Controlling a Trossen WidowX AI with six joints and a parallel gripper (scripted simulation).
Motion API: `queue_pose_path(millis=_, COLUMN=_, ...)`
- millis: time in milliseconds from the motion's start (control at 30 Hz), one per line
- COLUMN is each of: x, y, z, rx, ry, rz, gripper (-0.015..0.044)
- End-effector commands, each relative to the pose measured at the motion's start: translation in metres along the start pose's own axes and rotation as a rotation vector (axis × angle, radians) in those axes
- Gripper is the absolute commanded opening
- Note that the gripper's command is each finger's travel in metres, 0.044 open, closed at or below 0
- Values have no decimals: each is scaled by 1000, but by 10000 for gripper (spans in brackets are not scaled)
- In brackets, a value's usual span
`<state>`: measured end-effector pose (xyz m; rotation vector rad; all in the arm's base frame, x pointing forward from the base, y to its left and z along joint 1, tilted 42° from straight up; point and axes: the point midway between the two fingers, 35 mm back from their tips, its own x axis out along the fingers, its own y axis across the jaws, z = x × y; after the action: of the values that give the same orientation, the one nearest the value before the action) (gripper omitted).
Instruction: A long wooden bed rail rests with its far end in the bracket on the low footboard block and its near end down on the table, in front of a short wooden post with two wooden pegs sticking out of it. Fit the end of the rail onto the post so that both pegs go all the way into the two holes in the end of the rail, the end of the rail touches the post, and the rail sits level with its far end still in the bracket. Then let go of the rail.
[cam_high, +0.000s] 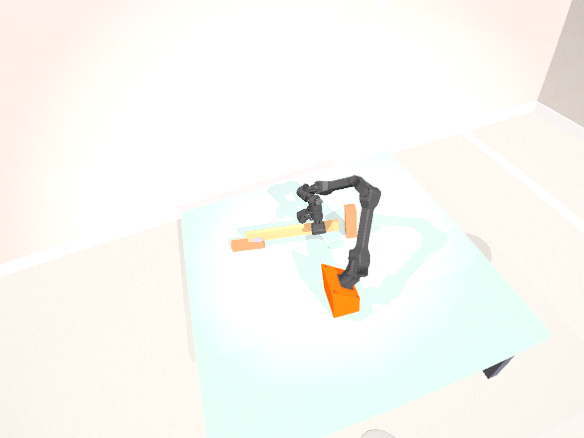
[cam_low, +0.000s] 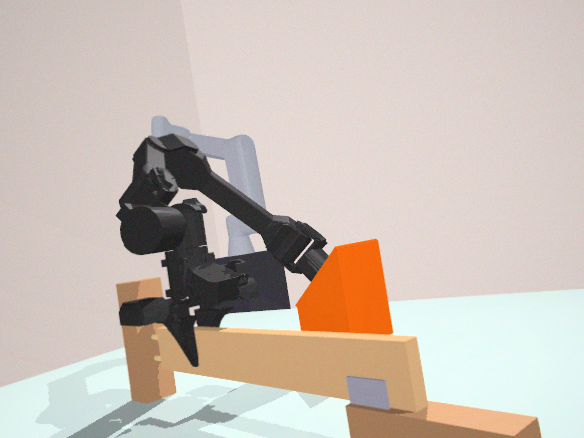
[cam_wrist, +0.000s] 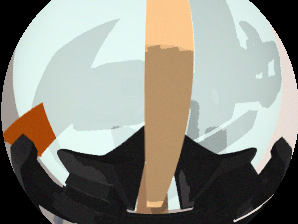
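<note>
Beside the post (cam_low: 145, 345), fingers (cam_low: 184, 340) clamp the unmarked rail (cam_low: 300, 362).

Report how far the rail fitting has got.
Done: the gripper is shut on the rail near the post, lifted off the table; the far end sits at the bracket. In hand: closing the gap where the pegs show. Left: seat fully, level, release.
</note>
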<state>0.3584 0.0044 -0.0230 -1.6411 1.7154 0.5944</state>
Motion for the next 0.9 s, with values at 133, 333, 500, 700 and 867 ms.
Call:
queue_pose_path(millis=133, x=0, y=-1, z=4, rx=2, ry=-17, rz=-3, gripper=0)
queue_pose_path(millis=333, x=3, y=0, z=4, rx=2, ry=-16, rz=-3, gripper=0)
queue_pose_path(millis=500, x=2, y=0, z=4, rx=2, ry=-16, rz=-3, gripper=0)
queue_pose_path(millis=700, x=0, y=1, z=4, rx=2, ry=-17, rz=-3, gripper=0)
queue_pose_path(millis=867, x=-1, y=1, z=4, rx=2, ry=-17, rz=-3, gripper=0)
